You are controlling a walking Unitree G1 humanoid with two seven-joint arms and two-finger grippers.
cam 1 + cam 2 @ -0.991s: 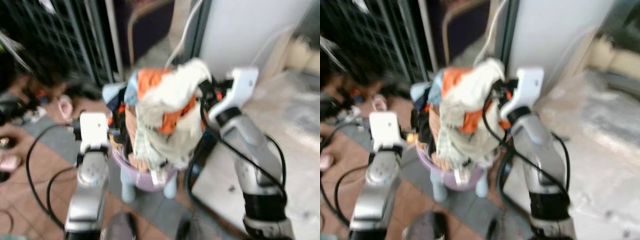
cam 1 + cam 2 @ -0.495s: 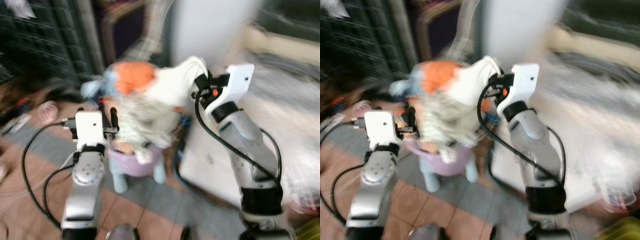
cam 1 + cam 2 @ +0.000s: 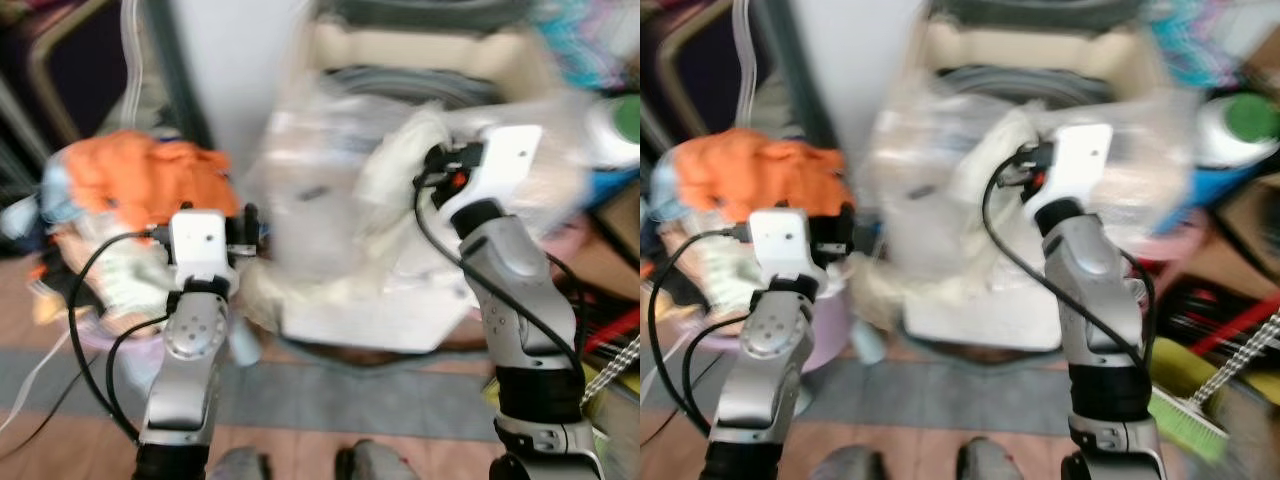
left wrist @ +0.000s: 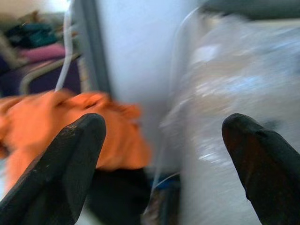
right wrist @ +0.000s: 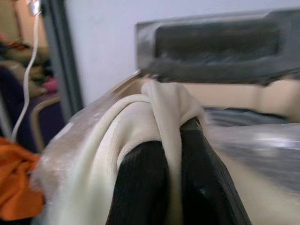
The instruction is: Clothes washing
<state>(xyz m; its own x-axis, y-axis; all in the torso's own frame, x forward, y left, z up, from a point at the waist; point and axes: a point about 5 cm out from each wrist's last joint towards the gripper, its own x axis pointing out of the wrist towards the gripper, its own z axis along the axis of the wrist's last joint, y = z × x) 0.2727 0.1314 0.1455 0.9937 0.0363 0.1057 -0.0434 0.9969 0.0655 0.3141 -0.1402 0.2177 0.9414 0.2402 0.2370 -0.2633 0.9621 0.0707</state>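
Observation:
My right gripper (image 5: 172, 136) is shut on a cream cloth (image 5: 126, 126), which it holds up in front of the plastic-covered washing machine (image 3: 400, 290). The cloth (image 3: 400, 165) trails down and leftward across the machine's front. A laundry pile topped by an orange garment (image 3: 140, 175) sits in a purple basket (image 3: 825, 330) at the left. My left gripper (image 4: 164, 136) stands open beside that pile with nothing between its fingers (image 4: 70, 164). The head views are blurred.
A white wall panel (image 3: 230, 60) rises between the basket and the machine. Right of the machine are a green-capped bottle (image 3: 1240, 120), red-handled tools and a green brush (image 3: 1185, 425). A chair frame (image 3: 50, 50) stands behind the basket. Cables lie on the tiled floor.
The camera has swung right, so the washing machine now takes the middle. My right gripper has carried the cream cloth away from the basket pile toward the machine.

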